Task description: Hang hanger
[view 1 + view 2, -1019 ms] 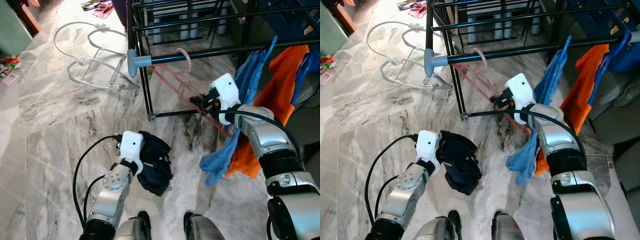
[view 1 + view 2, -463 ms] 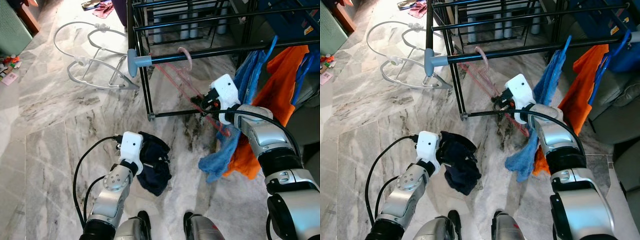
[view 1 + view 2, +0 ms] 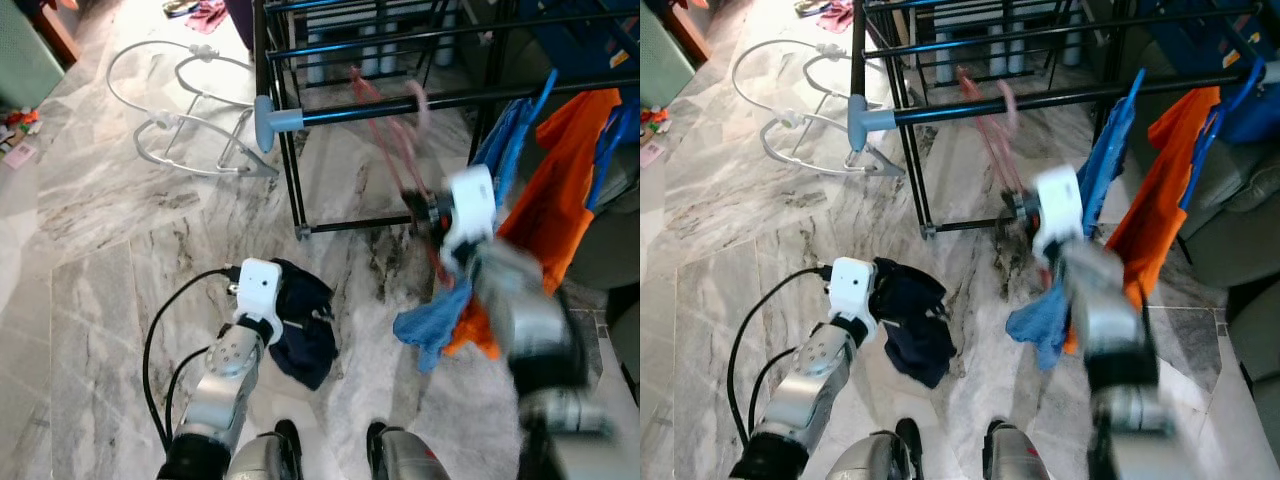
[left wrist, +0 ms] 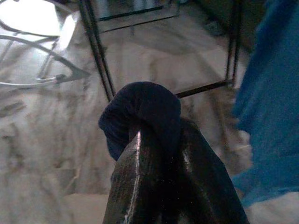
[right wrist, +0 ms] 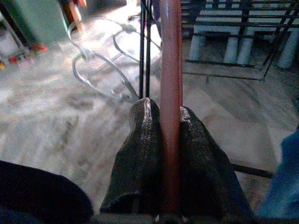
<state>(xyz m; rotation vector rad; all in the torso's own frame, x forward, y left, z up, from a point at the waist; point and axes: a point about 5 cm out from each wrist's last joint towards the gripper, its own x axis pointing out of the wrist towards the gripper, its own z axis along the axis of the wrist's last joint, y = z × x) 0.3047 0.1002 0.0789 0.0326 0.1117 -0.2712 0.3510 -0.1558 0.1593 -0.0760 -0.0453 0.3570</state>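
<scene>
One black drying rack (image 3: 290, 120) is seen on the marble floor (image 3: 100, 260). One pink hanger (image 5: 170, 107) is clamped between the right end effector (image 5: 169, 140) fingers, blurred beside the rack's front rail. One dark garment (image 4: 145, 112) is gripped by the left end effector (image 4: 161, 154).

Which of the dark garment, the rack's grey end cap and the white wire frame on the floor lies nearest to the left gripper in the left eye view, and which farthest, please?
1. Dark garment: clamped in the left gripper, low over the floor.
2. Grey end cap: on the rack's black rail, ahead of the gripper.
3. White wire frame: on the marble floor, ahead and to the left; its near edge is about level with the cap, the rest farther.
</scene>
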